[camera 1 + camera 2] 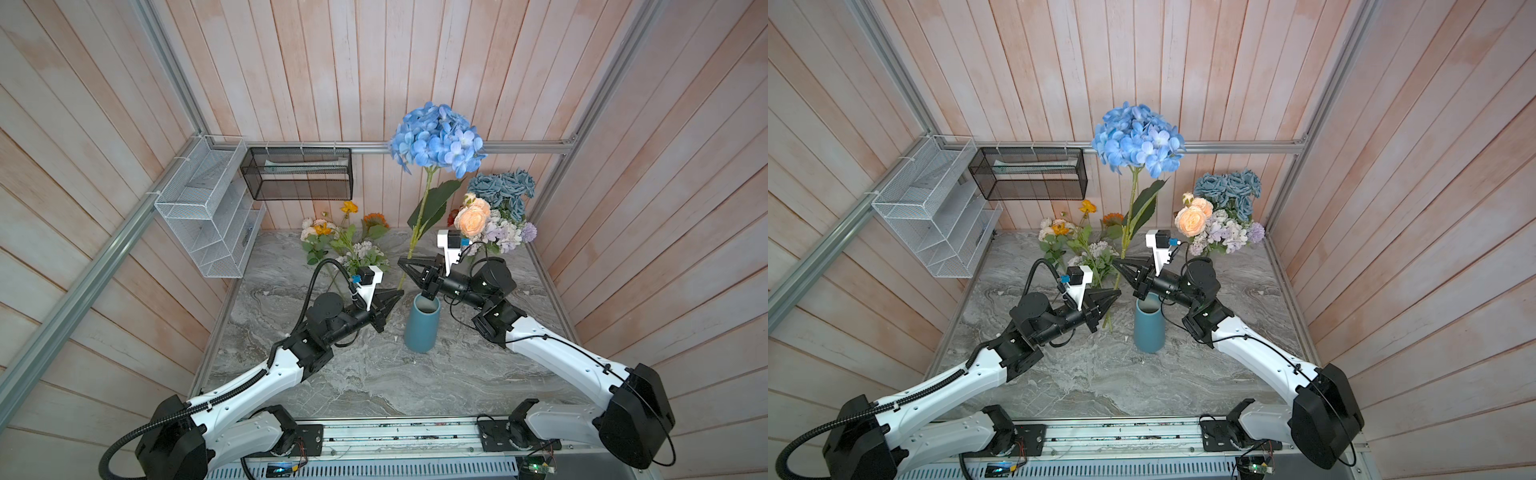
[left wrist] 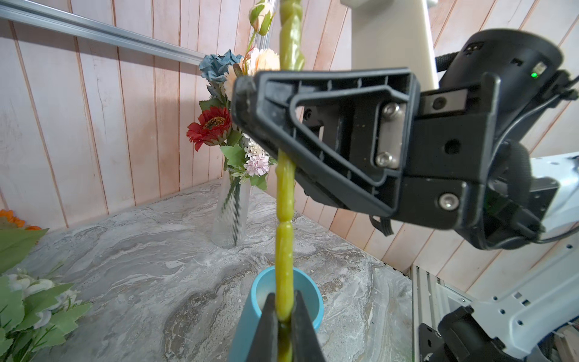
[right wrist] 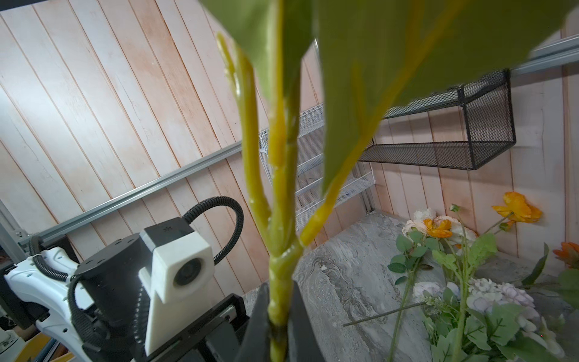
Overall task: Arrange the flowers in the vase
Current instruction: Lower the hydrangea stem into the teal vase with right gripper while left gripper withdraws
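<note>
Left tool point(image 1: 400, 291) & right tool point(image 1: 402, 262) both pinched hydrangea stem point(image 1: 419, 216); top-heavy bloom point(image 1: 436, 139) could swing on release, w/ stem end missing vase point(image 1: 422, 328) mouth.

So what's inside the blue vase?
Only the pale inner wall of the blue vase shows, no stems. Its bottom is hidden, and in the left wrist view the hydrangea stem covers part of the opening.

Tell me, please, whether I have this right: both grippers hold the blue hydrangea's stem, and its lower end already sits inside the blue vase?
Not quite. The left gripper and the right gripper do both hold the hydrangea stem, but its lower end is not inside the blue vase: a top view shows it hanging outside, beside the vase.
</note>
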Tool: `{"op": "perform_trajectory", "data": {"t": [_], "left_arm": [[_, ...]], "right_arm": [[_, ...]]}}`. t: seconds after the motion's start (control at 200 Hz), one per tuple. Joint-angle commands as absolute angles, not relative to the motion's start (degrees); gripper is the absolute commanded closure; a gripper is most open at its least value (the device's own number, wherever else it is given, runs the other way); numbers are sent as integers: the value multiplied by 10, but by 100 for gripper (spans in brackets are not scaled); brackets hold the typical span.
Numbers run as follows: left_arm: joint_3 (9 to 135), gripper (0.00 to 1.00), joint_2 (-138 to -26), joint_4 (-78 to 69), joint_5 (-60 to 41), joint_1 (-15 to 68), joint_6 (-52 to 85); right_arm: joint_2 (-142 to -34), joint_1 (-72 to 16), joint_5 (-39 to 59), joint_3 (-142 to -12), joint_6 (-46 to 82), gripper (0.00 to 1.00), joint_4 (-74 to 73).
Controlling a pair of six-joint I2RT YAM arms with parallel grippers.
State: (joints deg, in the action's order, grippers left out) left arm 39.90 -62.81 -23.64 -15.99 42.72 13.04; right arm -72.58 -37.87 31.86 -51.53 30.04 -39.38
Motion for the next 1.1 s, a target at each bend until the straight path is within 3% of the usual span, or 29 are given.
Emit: {"op": "perform_trajectory", "data": {"t": [0.0, 0.045, 0.12, 0.15, 0.32, 0.53, 0.815, 1.095], "left_arm": [[396, 96, -628, -258, -157, 430, 127], [396, 76, -626, -258, -151, 431, 129], [392, 16, -619, -257, -119, 431, 137], [390, 1, -616, -255, -104, 431, 139], [374, 0, -595, -242, 6, 429, 152], [363, 0, -600, -204, 65, 402, 199], [336, 0, -616, -151, 73, 315, 321], [325, 0, -619, -162, 68, 310, 330]], "right_arm": [[-725, -378, 330, -532, 284, 100, -406], [-723, -378, 329, -534, 279, 100, -399], [-718, -378, 320, -538, 266, 100, -384], [-715, -377, 315, -539, 258, 100, -376], [-694, -362, 283, -561, 216, 100, -314], [-657, -330, 251, -599, 174, 100, -238], [-599, -316, 179, -593, 106, 100, -172], [-597, -315, 188, -556, 128, 100, -164]]}}
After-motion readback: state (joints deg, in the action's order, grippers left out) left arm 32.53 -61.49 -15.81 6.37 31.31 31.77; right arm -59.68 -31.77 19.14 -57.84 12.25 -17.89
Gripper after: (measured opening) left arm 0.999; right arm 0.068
